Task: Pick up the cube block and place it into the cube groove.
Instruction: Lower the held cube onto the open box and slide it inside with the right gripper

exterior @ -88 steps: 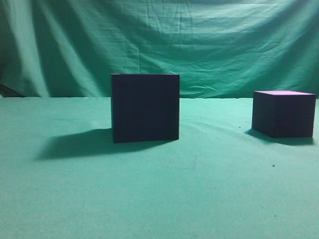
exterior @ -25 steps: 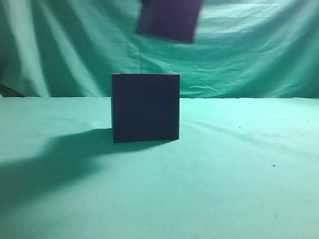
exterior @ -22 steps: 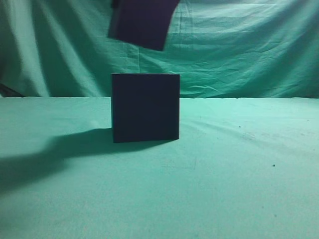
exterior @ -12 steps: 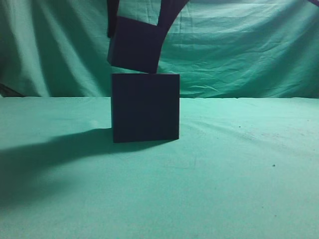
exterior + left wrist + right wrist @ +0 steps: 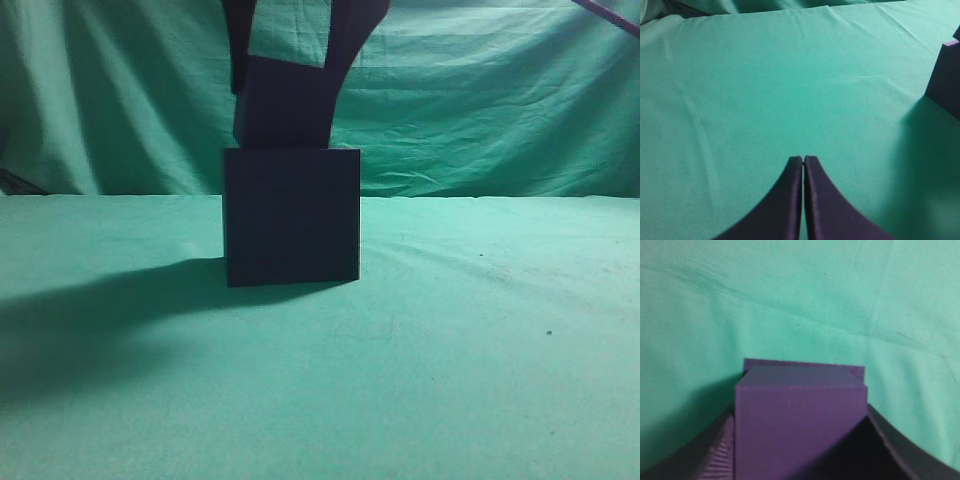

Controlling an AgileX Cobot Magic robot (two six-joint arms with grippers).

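While your right gripper (image 5: 290, 60) pinches it from 12 o'clock, the dark purple cube block (image 5: 283, 105) sits atop the cube groove (image 5: 291, 217); left gripper (image 5: 803, 162) pressed together

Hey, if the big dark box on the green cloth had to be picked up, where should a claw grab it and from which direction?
Judging by its shape, the cube groove is best taken from above, fingers on its two opposite flat vertical sides, near the top edge. It stands upright on the green cloth. For now the cube block, held in the right claw, occupies its top.
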